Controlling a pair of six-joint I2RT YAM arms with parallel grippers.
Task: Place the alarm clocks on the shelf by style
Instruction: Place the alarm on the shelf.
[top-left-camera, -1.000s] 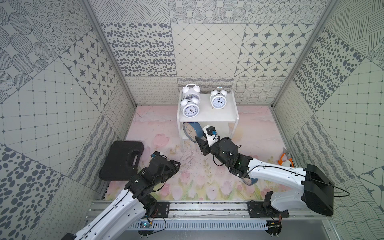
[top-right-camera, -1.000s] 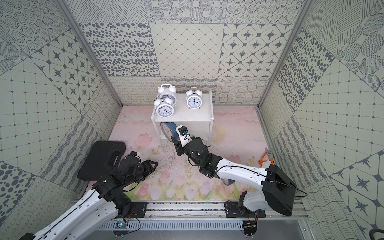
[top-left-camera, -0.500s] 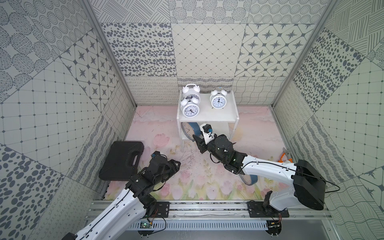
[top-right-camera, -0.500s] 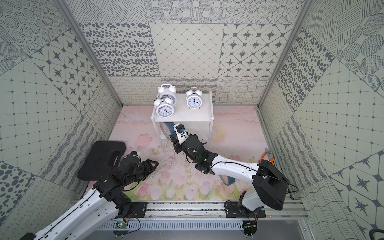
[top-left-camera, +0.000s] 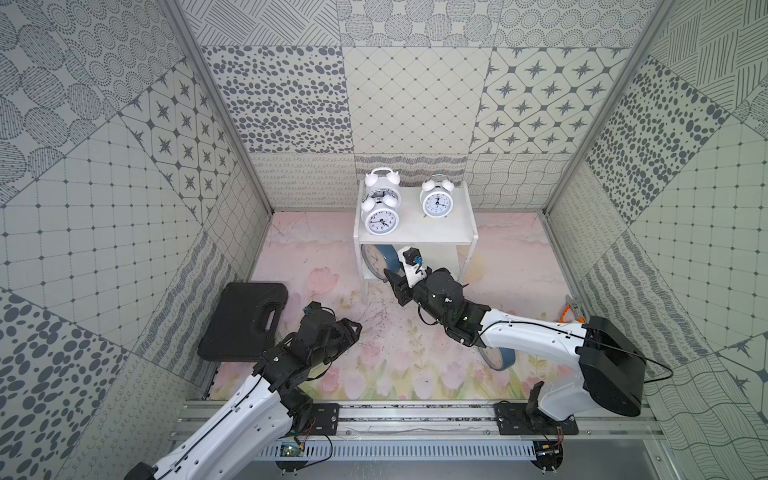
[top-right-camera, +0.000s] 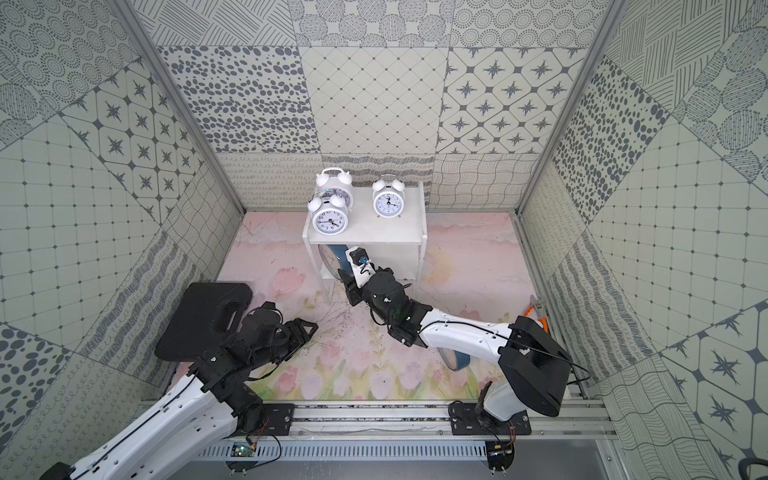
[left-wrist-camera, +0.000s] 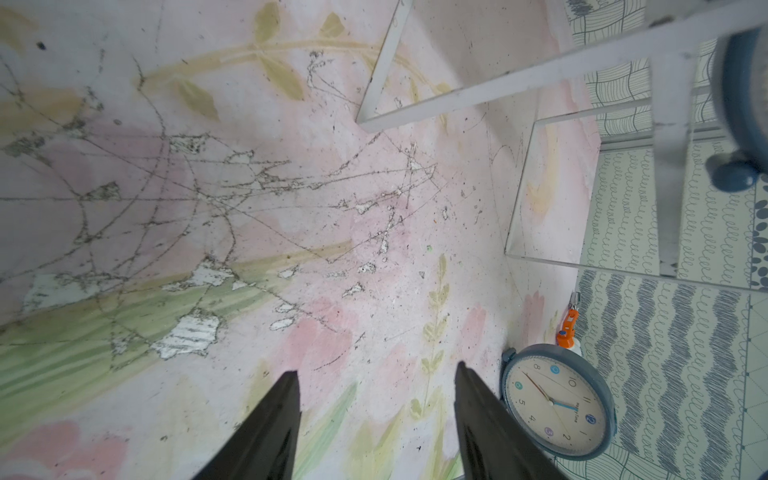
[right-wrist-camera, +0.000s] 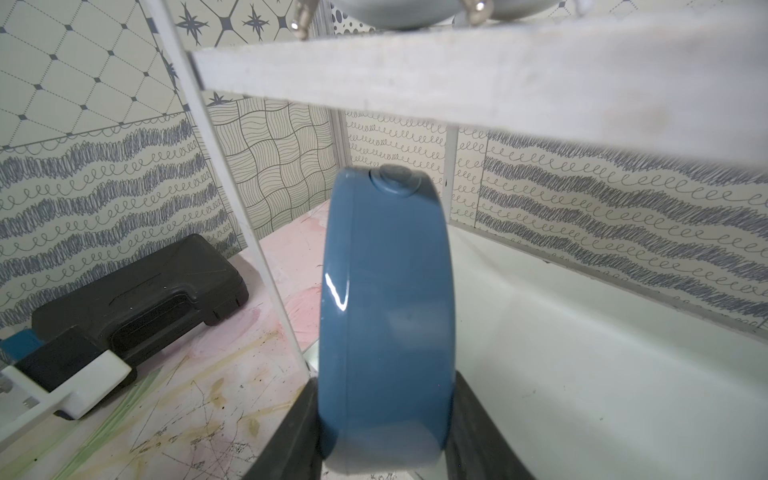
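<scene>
Clamping the blue clock, the right claw sits half-hidden under the shelf; left claw gapes empty.

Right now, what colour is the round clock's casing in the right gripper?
The round clock is blue, clearest in the right wrist view.

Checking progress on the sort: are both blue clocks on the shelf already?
No, one blue clock sits on the mat, well apart from the shelf.
</scene>
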